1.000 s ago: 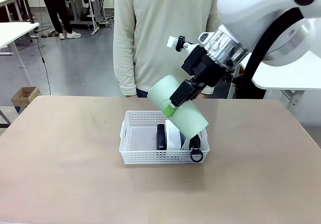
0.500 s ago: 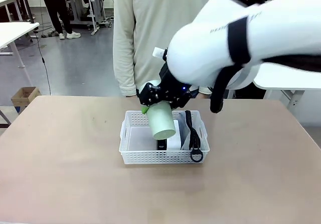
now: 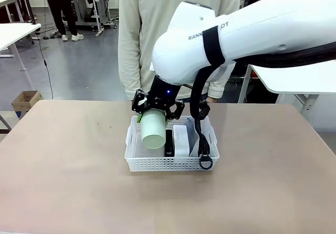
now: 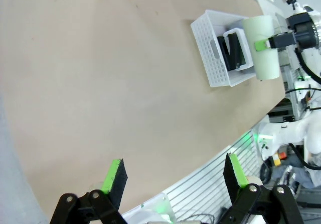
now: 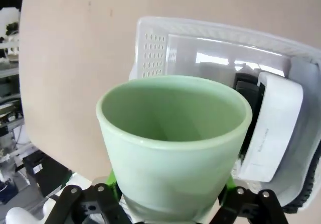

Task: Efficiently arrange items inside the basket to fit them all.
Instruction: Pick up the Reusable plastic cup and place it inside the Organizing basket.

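Observation:
My right gripper (image 3: pixel 153 117) is shut on the pale green cup (image 3: pixel 153 131) and holds it tilted just over the left part of the white lattice basket (image 3: pixel 137 162). In the right wrist view the cup (image 5: pixel 173 143) sits between the green pads, its mouth in sight. Inside the basket lie a black stapler (image 3: pixel 168 142), a white block (image 3: pixel 181 139) and, at the right end, the grey pouch (image 3: pixel 193 145) with its black strap (image 3: pixel 200 135) hanging over the rim. My left gripper (image 4: pixel 173 176) is open over bare table, far from the basket (image 4: pixel 210 58).
A person (image 3: pixel 140 40) stands at the far side of the table, right behind the basket. The tabletop (image 3: pixel 68 171) is bare to the left, right and front of the basket. A white table (image 3: pixel 299 79) stands at the back right.
My right arm has swung the cup to the left and downward, from above the basket's right side to just over its left part. The things in the basket have not moved.

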Controlling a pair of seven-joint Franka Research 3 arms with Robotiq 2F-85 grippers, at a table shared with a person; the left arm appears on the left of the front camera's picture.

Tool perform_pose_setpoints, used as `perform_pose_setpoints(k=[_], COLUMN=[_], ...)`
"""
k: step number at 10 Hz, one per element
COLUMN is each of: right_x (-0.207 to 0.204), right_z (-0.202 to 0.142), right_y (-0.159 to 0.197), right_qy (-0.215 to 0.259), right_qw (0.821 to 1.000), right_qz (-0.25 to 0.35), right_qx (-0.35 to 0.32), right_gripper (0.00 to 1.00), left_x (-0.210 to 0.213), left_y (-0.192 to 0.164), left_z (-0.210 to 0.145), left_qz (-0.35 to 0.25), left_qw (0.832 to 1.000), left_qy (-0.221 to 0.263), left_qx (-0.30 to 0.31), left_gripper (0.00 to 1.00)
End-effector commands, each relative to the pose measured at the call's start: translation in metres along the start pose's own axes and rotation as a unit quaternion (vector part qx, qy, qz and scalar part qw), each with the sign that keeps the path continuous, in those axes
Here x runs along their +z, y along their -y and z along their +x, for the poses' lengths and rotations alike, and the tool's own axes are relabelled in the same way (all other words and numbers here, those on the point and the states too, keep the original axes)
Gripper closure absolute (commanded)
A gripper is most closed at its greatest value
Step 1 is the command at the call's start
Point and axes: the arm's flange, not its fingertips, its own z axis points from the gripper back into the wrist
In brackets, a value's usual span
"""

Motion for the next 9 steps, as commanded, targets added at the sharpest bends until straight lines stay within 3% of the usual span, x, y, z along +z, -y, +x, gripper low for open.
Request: perform_pose_setpoints(k=[1, 2, 3, 6, 9], right_x=[0.009, 0.0, -0.008, -0.026, -0.05], right_z=[-0.009, 0.0, 0.0, 0.014, 0.021], right_y=[0.016, 0.0, -0.015, -0.022, -0.024], right_qy=[0.022, 0.0, 0.012, 0.039, 0.021], right_qw=[1.0, 1.0, 0.999, 0.995, 0.997], right_qz=[-0.005, 0.0, -0.039, -0.044, -0.051], right_qx=[-0.002, 0.0, -0.025, -0.085, -0.059], right_gripper=[0.14, 0.14, 0.14, 0.14, 0.14], left_x=[0.002, 0.002, 0.002, 0.002, 0.002], left_y=[-0.003, -0.003, -0.003, -0.003, -0.003], left_z=[-0.003, -0.003, -0.003, -0.003, -0.003], left_qz=[-0.002, -0.002, -0.002, -0.002, -0.002], left_qw=[1.0, 1.0, 1.0, 1.0, 1.0], left_qy=[-0.003, -0.003, -0.003, -0.003, -0.003], left_qx=[-0.011, -0.011, -0.011, -0.011, -0.011], left_gripper=[0.0, 0.0, 0.0, 0.0, 0.0])
